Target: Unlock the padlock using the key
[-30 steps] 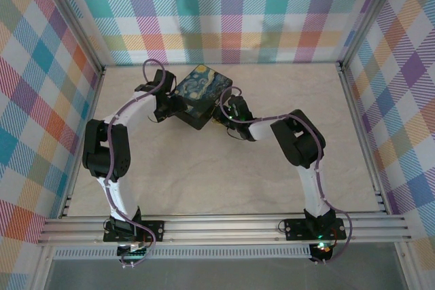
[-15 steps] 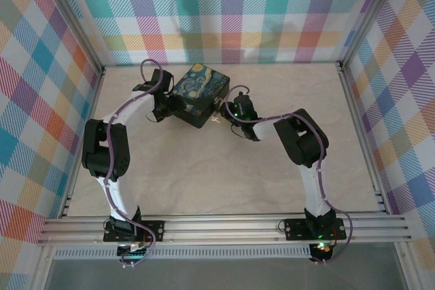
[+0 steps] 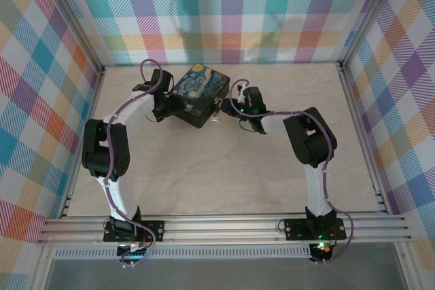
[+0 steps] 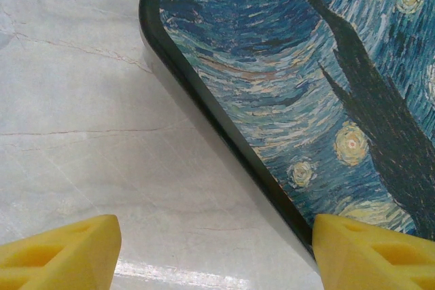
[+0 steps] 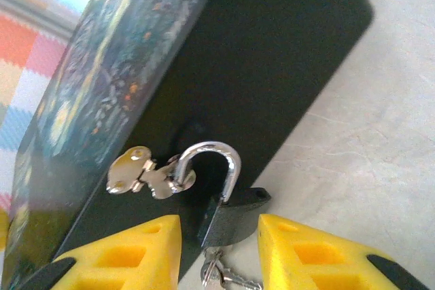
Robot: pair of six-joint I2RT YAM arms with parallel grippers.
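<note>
The padlock (image 5: 230, 221) hangs by its silvery shackle from the hasp (image 5: 139, 171) on the black side of the painted tin (image 5: 136, 66). Its dark body is swung aside and one shackle end is free of it. The key (image 5: 228, 276) sticks out of the body's underside on a small ring. My right gripper (image 5: 219, 229) is open, with its yellow fingers on either side of the lock body. The left gripper (image 4: 214, 232) stands open at the tin's (image 4: 306, 86) other side, its right finger (image 4: 360, 249) against the tin's rim. From above, the padlock (image 3: 216, 110) sits between the tin (image 3: 198, 92) and my right gripper (image 3: 229, 107).
The tin stands toward the back of the pale marble-look table (image 3: 224, 174). Checked walls and aluminium rails (image 3: 224, 227) box in the table. My left arm (image 3: 109, 147) curves up the left side and the right arm (image 3: 309, 147) up the right.
My right gripper has drawn back to the right from the tin and its jaws have widened. The tin has shifted slightly. The left gripper has stayed at the tin's side.
</note>
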